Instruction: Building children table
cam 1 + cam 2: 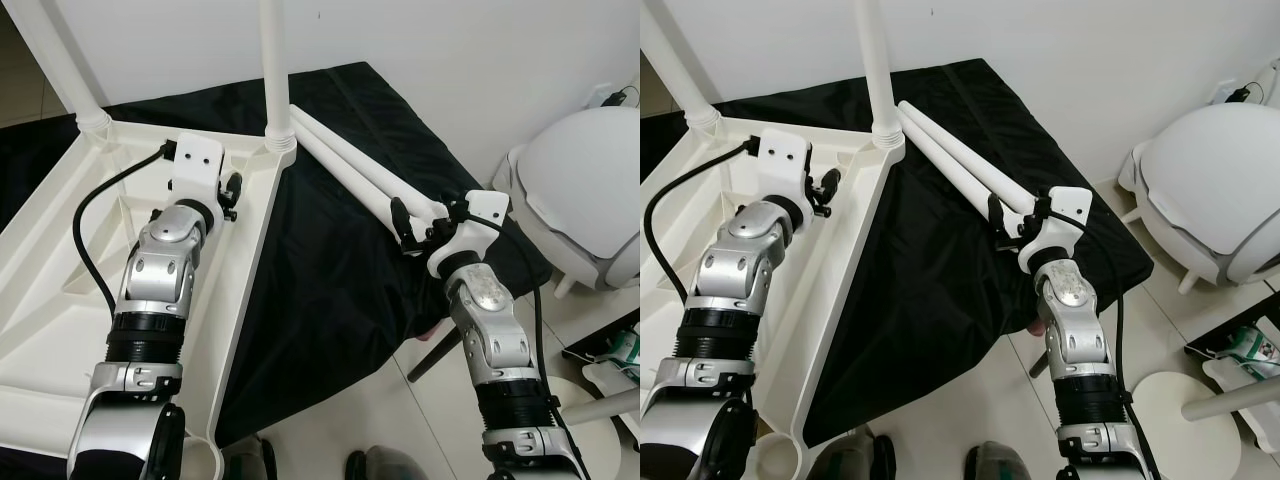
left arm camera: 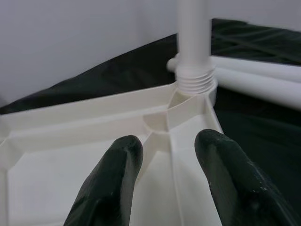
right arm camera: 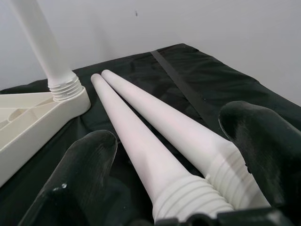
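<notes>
The right gripper [image 3: 169, 160] is spread wide around the threaded ends of two loose white legs [image 1: 350, 165], which lie side by side on the black cloth [image 1: 330, 280] near its right edge. The left gripper [image 2: 164, 183], fingers apart and holding nothing, hovers over the upturned white tabletop [image 1: 60, 260] at its far right corner, just short of the upright leg [image 1: 273, 70] screwed in there. Another leg [image 1: 60, 65] stands at the far left corner.
</notes>
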Available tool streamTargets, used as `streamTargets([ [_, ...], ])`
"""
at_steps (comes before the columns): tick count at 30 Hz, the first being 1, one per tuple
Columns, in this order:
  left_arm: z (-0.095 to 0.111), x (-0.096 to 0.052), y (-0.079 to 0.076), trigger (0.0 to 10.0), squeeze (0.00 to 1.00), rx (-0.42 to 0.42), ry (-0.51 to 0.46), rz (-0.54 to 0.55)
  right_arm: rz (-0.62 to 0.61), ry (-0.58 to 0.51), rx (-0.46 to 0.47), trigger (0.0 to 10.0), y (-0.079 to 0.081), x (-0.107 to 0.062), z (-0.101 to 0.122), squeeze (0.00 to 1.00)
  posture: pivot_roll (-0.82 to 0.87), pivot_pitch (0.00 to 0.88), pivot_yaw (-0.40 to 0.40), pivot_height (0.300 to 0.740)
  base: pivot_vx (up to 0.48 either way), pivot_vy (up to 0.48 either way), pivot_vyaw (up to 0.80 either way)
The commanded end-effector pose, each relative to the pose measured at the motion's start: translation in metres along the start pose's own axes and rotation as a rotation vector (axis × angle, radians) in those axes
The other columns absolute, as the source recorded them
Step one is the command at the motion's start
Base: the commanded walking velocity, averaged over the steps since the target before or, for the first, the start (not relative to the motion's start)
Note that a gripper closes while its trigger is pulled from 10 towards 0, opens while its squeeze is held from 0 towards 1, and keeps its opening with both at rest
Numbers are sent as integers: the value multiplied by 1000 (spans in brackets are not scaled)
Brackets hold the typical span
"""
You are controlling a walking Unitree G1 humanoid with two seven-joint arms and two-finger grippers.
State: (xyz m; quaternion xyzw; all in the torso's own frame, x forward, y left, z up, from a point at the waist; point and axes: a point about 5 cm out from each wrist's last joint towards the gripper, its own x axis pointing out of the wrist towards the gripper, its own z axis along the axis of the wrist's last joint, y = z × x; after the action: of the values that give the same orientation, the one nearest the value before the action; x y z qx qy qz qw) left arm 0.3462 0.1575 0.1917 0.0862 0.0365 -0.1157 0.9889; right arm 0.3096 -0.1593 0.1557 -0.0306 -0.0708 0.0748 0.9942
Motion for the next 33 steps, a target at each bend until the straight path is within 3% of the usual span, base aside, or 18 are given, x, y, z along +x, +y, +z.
streamTargets([
  [1, 3, -7, -2, 10000, 0, 19, -26, -131, 11, 5, 6, 10000, 2, -2, -1, 0, -83, 10, 34, 740, 0, 0, 0],
  [4, 0, -14, 5, 10000, 0, 46, -19, -161, 18, 3, 6, 10000, 2, -2, 0, 0, -83, 9, 32, 740, 0, 0, 0],
  [7, -13, -31, 22, 10000, 0, 116, 32, -227, 27, 2, 2, 10000, 0, -3, 0, 0, -80, 6, 29, 740, 0, 0, 0],
  [9, -13, -31, 22, 10000, 0, 116, 32, -227, 27, 2, 2, 10000, 0, -3, 0, 0, -80, 6, 29, 740, 0, 0, 0],
  [11, -25, -44, 34, 10000, 0, 147, 91, -254, 31, 2, -5, 10000, -2, -1, 1, 0, -74, 7, 24, 740, 0, 0, 0],
  [13, -25, -44, 34, 10000, 0, 147, 91, -254, 31, 2, -5, 10000, -2, -1, 1, 0, -74, 7, 24, 740, 0, 0, 0],
  [16, -35, -55, 40, 10000, 0, 178, 152, -285, 37, 0, -9, 10000, -2, 0, 2, 0, -69, 10, 18, 740, 0, 0, 0],
  [17, -44, -64, 42, 10000, 0, 202, 205, -324, 41, 1, -12, 10000, -3, -1, 2, 0, -68, 12, 19, 740, 0, 0, 0],
  [25, -53, -75, 52, 10000, 0, 223, 260, -310, 43, 6, -13, 10000, -3, -2, 1, 0, -64, 20, 14, 740, 0, 0, 0],
  [33, -57, -76, 70, 10000, 0, 249, 301, -197, 49, 7, -13, 10000, -4, -1, 2, 0, -63, 29, 10, 740, 0, 0, 0],
])
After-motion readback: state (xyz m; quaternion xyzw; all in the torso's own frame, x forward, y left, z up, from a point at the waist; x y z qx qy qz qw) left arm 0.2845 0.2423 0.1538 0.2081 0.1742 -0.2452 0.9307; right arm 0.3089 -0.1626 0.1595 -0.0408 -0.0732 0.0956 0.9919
